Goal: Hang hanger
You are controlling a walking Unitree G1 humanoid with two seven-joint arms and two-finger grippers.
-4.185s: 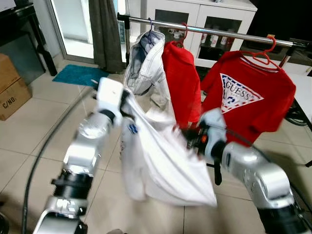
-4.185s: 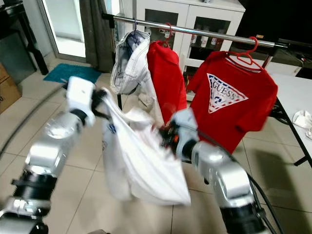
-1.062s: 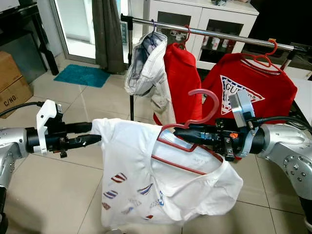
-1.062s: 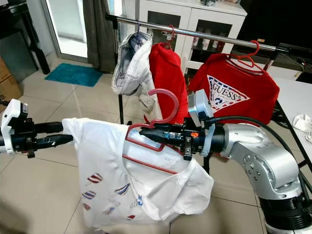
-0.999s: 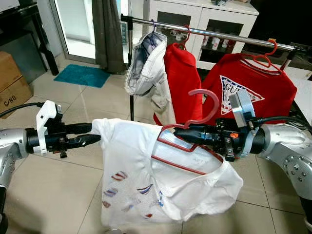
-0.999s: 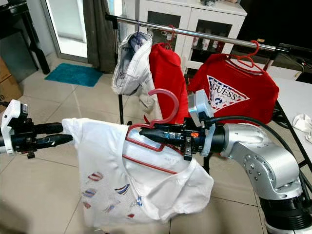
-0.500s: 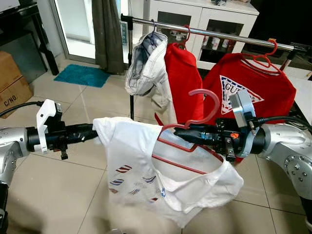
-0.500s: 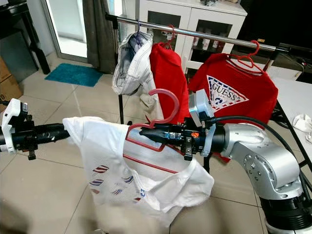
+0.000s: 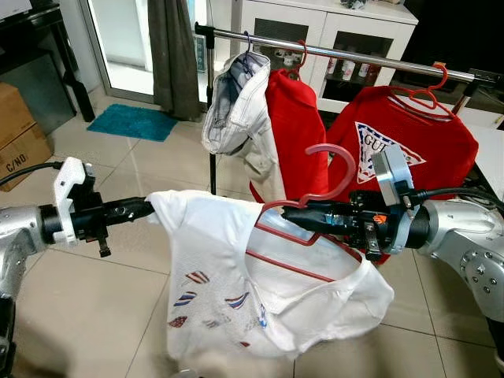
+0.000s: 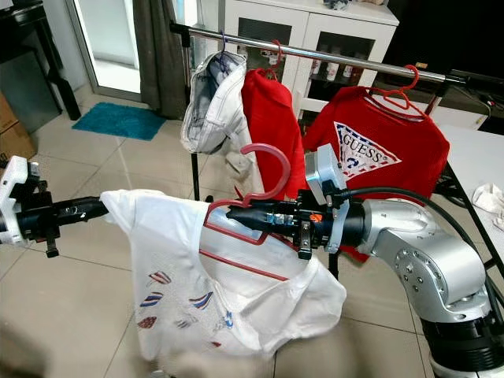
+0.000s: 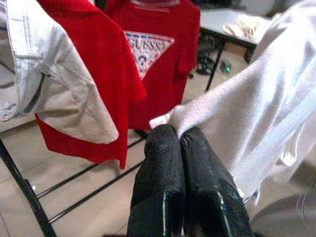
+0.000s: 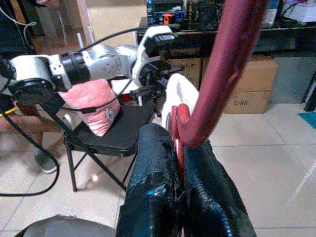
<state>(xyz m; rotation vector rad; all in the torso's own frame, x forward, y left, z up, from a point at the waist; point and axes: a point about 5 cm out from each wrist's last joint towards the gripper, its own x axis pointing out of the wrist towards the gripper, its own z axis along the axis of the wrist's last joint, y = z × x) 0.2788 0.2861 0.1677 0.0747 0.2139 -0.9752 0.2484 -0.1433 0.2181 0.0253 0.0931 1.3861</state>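
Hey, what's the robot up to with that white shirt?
It is holding a white shirt on a red hanger in front of a clothes rail. The right hand is shut on the hanger just below its hook, and the left hand pinches the shirt's sleeve, stretching it out sideways. The hanger is not on the rail yet. Two red shirts and a pale jacket already hang there.

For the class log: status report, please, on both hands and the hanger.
Right hand shut on red hanger, white shirt on it. Left hand pinching shirt's shoulder. Rail ahead, gap between hung red shirts.
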